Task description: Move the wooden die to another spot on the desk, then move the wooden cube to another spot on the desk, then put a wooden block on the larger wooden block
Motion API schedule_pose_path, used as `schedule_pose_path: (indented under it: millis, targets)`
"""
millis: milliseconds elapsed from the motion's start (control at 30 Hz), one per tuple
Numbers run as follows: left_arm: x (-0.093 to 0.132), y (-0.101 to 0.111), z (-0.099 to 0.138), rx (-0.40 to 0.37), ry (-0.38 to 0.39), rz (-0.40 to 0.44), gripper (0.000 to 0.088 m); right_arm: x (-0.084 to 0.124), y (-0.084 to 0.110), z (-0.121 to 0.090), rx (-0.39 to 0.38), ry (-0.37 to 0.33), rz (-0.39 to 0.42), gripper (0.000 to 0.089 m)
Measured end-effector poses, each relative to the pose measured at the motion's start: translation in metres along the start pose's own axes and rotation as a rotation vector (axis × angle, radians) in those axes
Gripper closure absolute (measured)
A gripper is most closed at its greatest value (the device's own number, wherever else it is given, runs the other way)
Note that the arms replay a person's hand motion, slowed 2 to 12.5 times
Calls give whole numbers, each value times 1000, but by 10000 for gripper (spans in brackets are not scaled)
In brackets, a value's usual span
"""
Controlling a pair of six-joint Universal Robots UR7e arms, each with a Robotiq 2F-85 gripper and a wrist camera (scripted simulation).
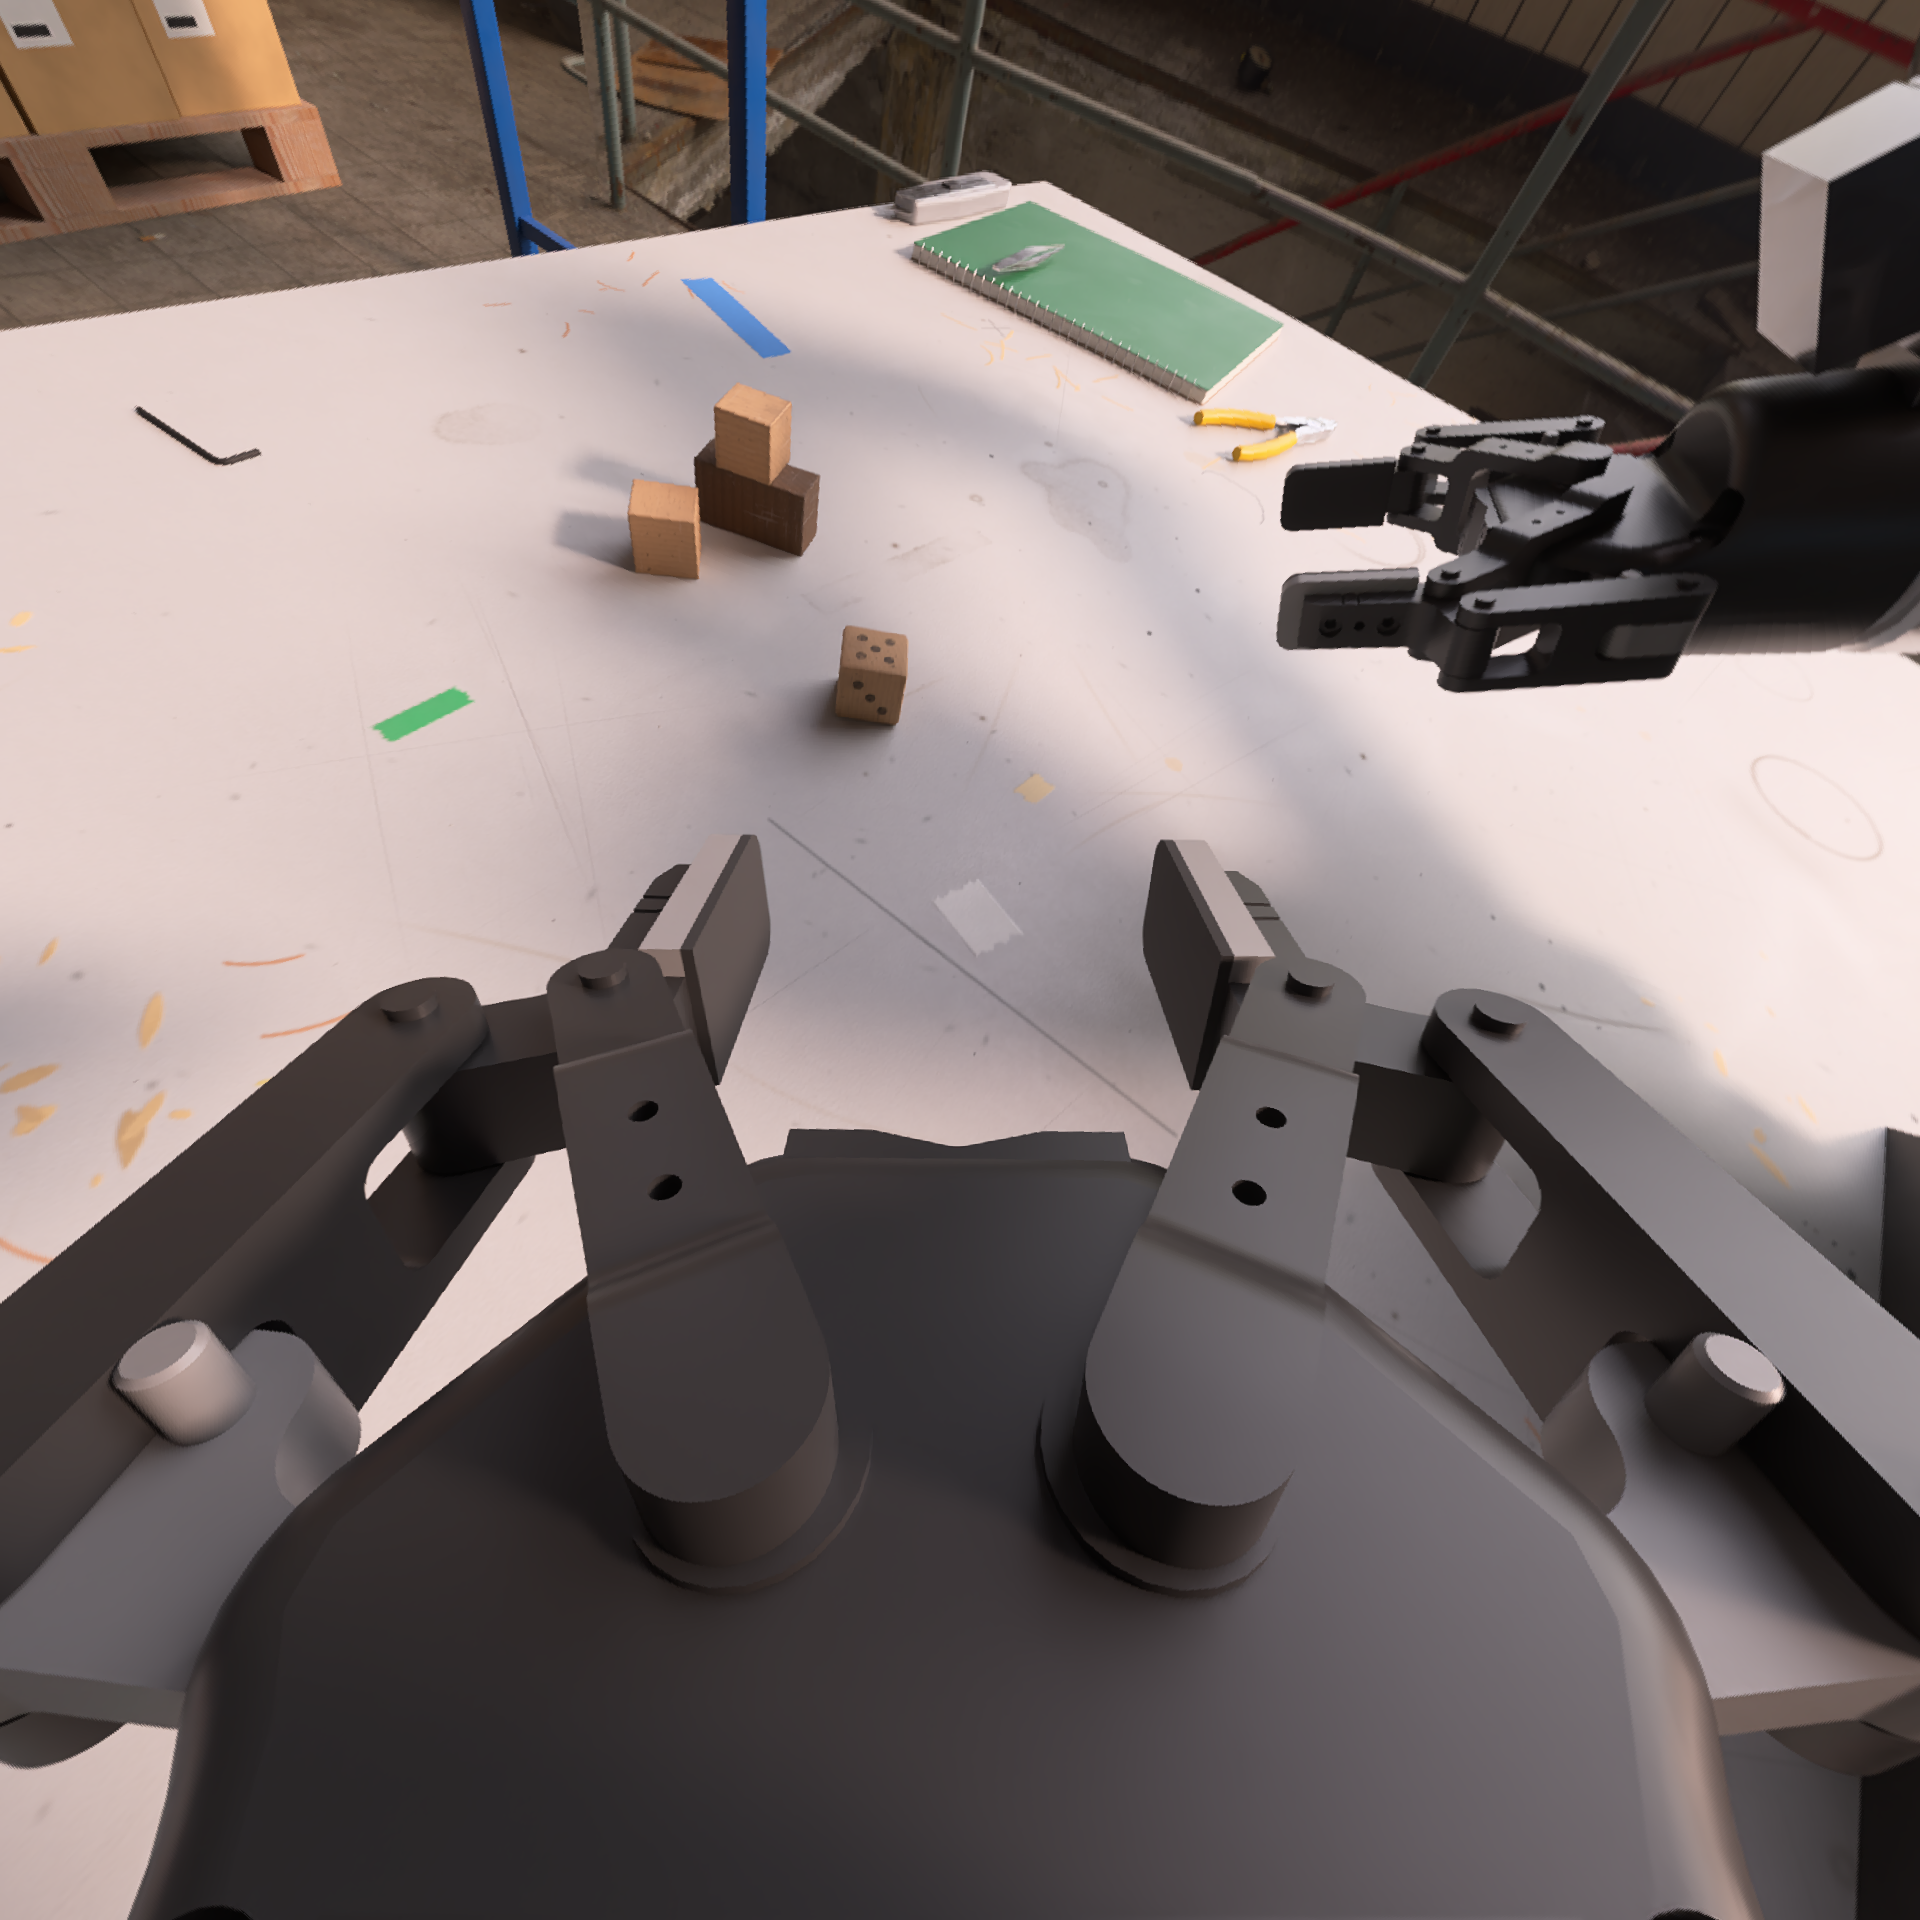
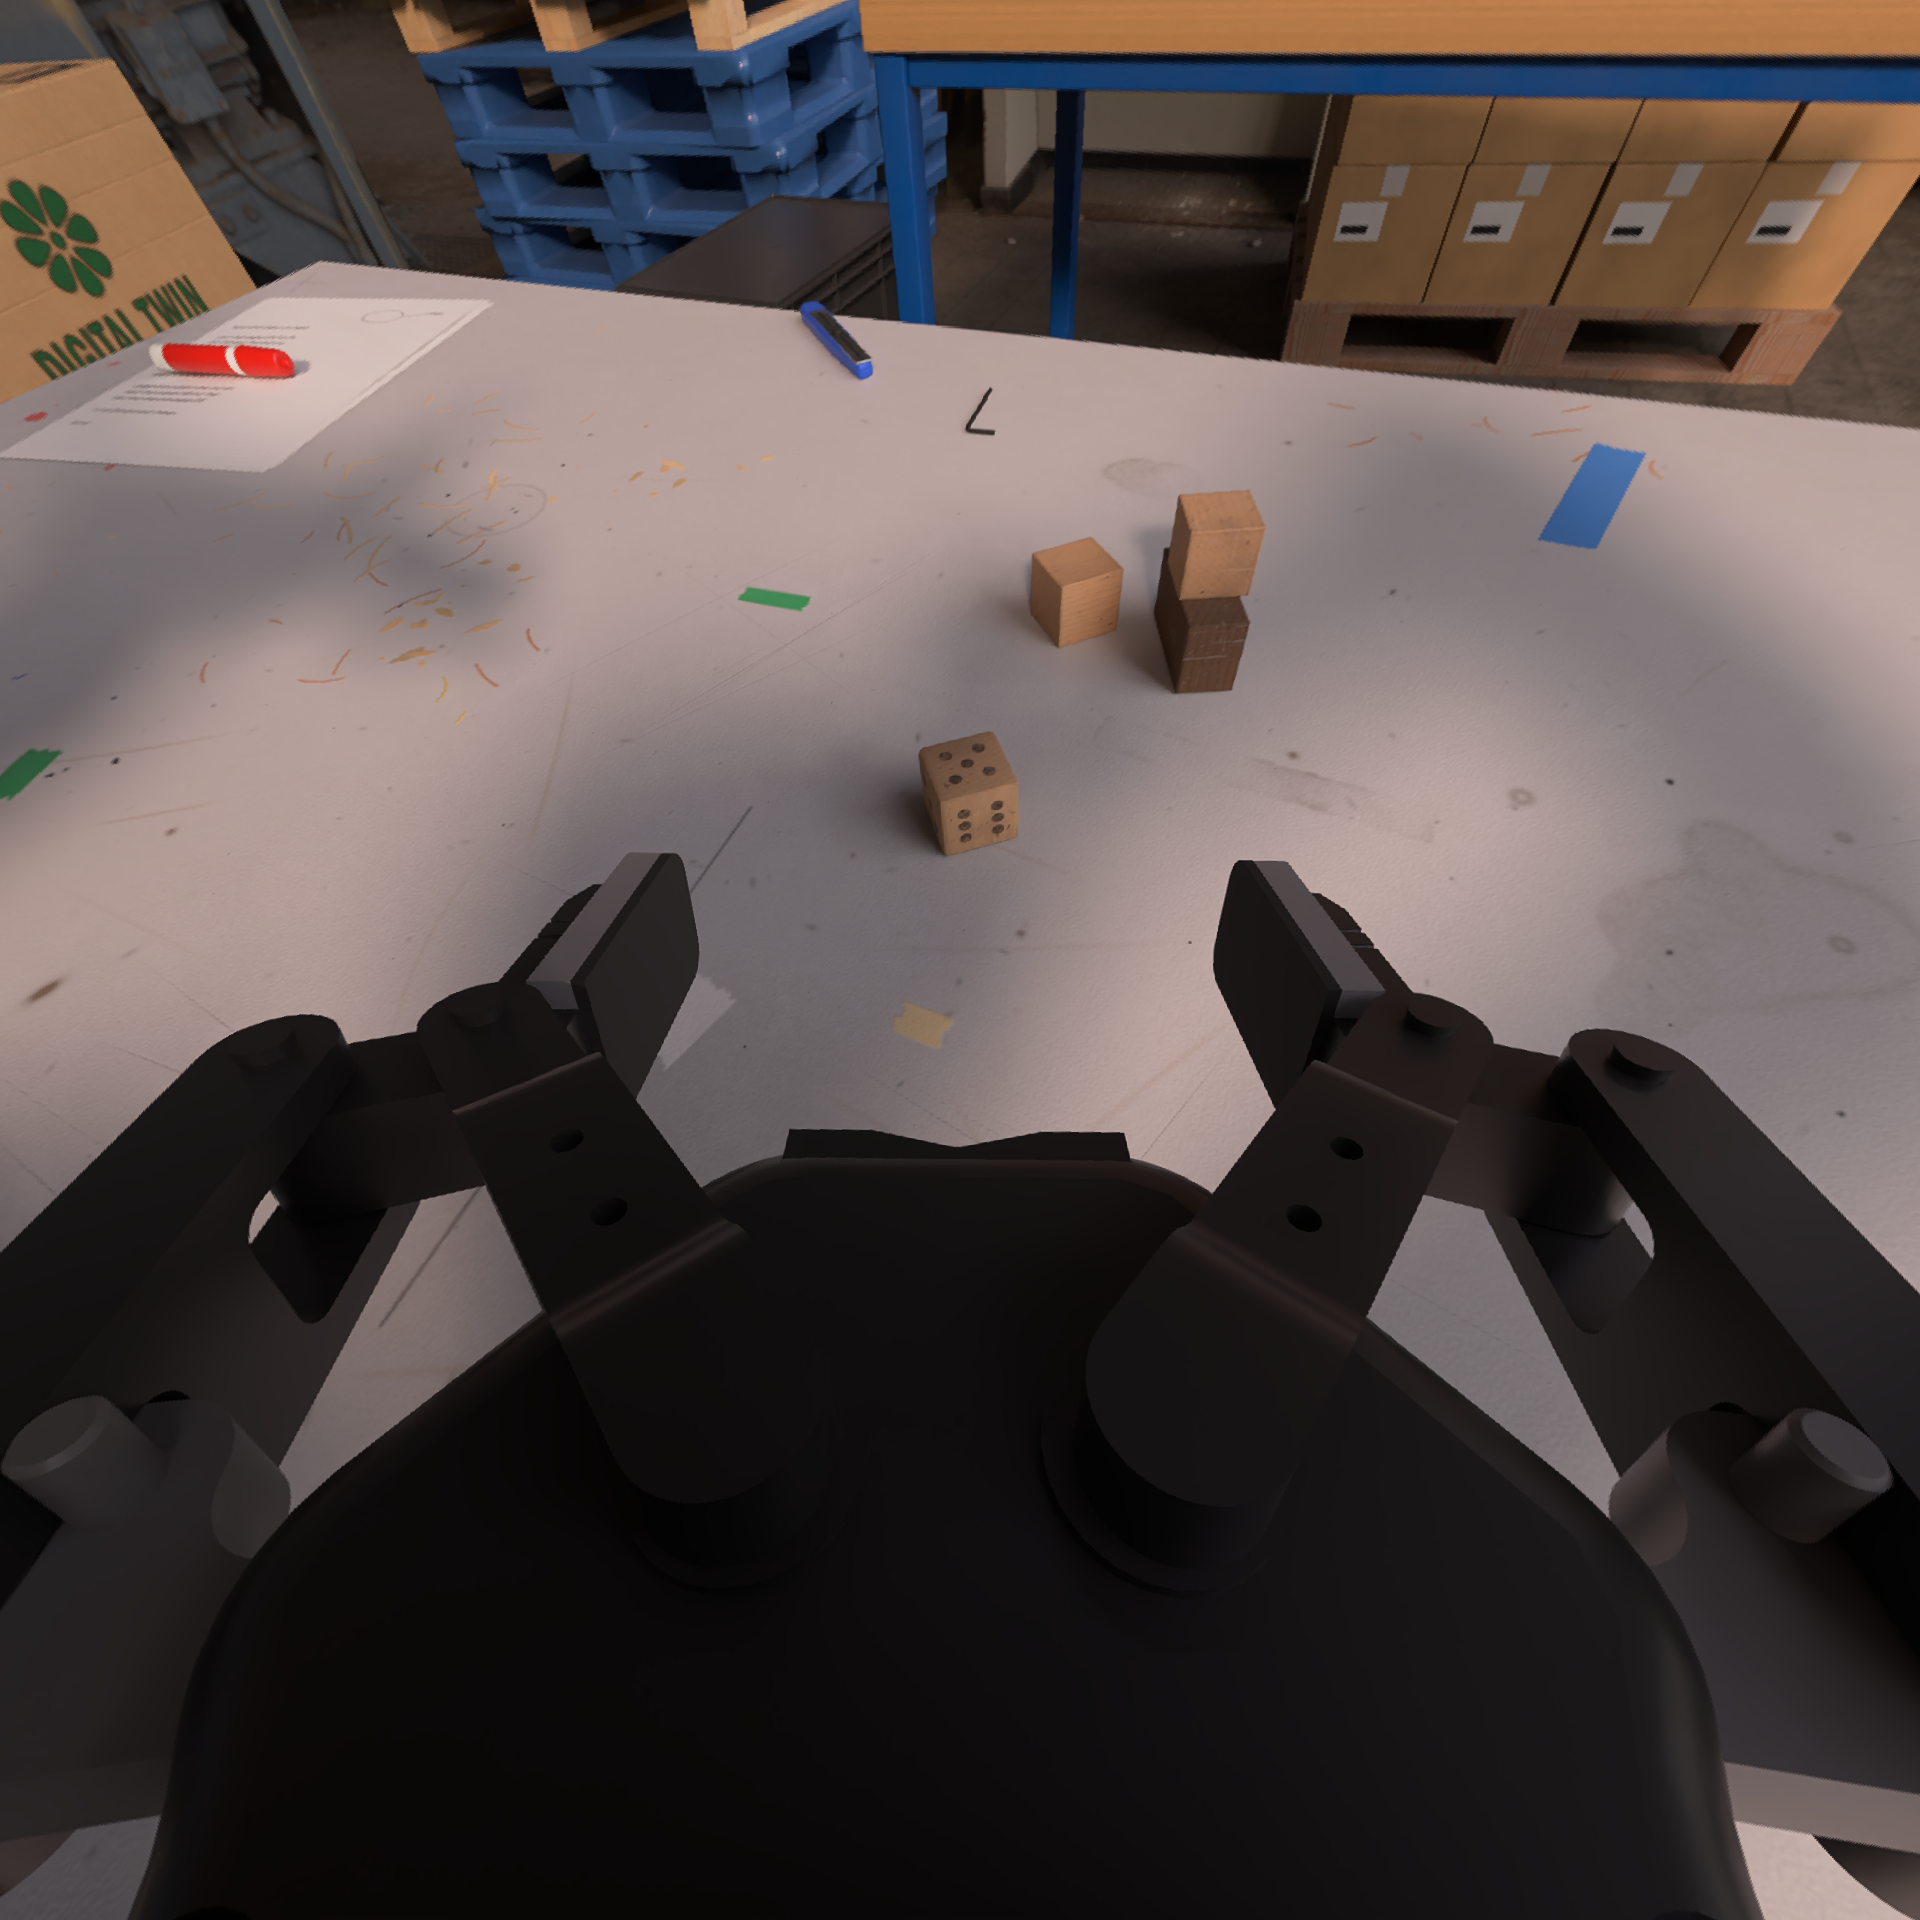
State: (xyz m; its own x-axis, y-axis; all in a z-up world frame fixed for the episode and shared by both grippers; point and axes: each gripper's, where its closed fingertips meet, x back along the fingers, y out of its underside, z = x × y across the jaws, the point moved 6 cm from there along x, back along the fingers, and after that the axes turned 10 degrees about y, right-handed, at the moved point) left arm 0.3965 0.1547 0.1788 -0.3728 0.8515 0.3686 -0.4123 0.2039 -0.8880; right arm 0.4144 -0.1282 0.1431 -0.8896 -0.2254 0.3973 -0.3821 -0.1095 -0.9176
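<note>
A wooden die (image 1: 872, 675) (image 2: 968, 794) with dark pips stands alone on the white desk (image 1: 312, 831). Behind it a light wooden block (image 1: 752, 432) (image 2: 1216, 543) sits on top of the larger dark wooden block (image 1: 756, 506) (image 2: 1201, 641). A light wooden cube (image 1: 664, 528) (image 2: 1075, 590) stands on the desk beside them. My left gripper (image 1: 956, 935) is open and empty above the desk, short of the die. My right gripper (image 2: 956, 956) is open and empty, also short of the die; it shows in the left wrist view (image 1: 1340, 556) at the right.
A green notebook (image 1: 1101, 291), yellow pliers (image 1: 1252, 431) and a black hex key (image 1: 197, 436) (image 2: 980, 414) lie on the desk. A red marker (image 2: 223, 360) lies on a paper sheet (image 2: 260, 384). A blue utility knife (image 2: 836, 340) lies near the far edge. Tape strips and wood shavings are scattered about.
</note>
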Motion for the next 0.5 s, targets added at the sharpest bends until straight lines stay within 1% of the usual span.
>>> schedule_pose_path:
  millis: [100, 233, 333, 500]
  targets:
    - [-8, -6, -1, 23, 9, 17, 199, 3, -4, 2, 4, 13, 24, 39]
    - [-18, -16, -1, 55, 18, 38, 171, 6, -7, 3, -6, 17, 57, 39]
    - [-26, -24, -2, 79, 25, 48, 143, 7, -8, 3, -20, 8, 66, 39]
    - [-38, -39, -6, 125, 15, 57, 60, 8, -9, 2, -26, -14, 69, 39]
